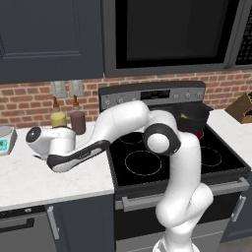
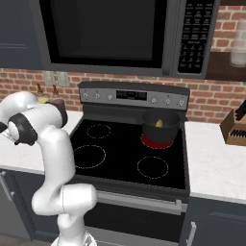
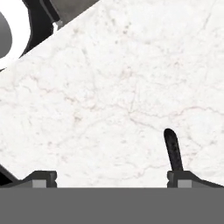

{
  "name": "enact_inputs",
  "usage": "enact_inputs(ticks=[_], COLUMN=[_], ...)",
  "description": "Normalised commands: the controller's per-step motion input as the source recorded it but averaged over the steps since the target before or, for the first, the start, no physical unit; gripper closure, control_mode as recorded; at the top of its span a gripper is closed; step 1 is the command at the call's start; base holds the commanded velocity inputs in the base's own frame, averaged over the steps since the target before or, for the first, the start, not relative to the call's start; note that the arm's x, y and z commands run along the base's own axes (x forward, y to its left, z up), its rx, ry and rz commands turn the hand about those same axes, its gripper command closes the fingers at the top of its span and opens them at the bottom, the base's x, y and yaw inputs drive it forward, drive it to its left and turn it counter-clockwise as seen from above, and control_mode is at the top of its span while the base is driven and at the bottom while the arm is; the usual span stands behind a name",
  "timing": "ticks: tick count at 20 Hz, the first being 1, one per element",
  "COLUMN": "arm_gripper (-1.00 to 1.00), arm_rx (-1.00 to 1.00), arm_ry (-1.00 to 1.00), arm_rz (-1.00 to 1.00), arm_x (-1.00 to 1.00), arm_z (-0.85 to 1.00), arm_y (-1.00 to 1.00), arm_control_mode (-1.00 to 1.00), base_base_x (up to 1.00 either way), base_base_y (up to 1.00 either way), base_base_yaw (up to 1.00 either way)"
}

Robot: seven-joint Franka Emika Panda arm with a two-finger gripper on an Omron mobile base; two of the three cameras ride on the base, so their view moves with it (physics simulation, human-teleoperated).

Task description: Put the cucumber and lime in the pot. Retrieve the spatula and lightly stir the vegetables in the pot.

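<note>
Gripper point(image 3: 109, 177) is spread fully wide and grasps nothing, hanging low over the white marble table point(image 3: 131, 78) left of the stove. In the hand view both finger tips sit at the bottom edge, and a thin black handle, very likely the spatula point(image 3: 173, 153), pokes up just beside the right-hand tip. Contact between tip and handle can't be confirmed. The slotted head is out of frame.

Pot point(image 2: 161, 126) sits on the rear right burner of the stove point(image 2: 125, 153), well apart from the hand. Something yellowish shows inside it, probably the cucumber point(image 2: 159, 123); whether the lime is in there too can't be told. Judged from that, the step in hand is retrieving the spatula.

To do it well: shift the hand sideways so the handle lies between the 2 fingers rather than next to 1 of them, line the fingers across the handle, drop until the tips nearly reach the table, then close. A thin handle lying flat can skid or roll away, so centre it before closing and lift straight up.

In the left base view, 2 bottles point(image 1: 77, 118) and a small kitchen scale point(image 1: 6, 139) stand near the arm.
</note>
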Motion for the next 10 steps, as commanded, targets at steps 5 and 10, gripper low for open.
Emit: enact_inputs(ticks=[5, 10], arm_gripper=[-1.0, -1.0], arm_rx=[0.12, 0.13], arm_ry=[0.09, 0.08], arm_rz=[0.0, 0.0], arm_x=[0.32, 0.06], arm_z=[-0.26, -0.18], arm_y=[-0.19, -0.01], arm_control_mode=[-1.0, -1.0], base_base_x=[0.0, 0.0], base_base_y=[0.0, 0.0], base_base_yaw=[0.0, 0.0])
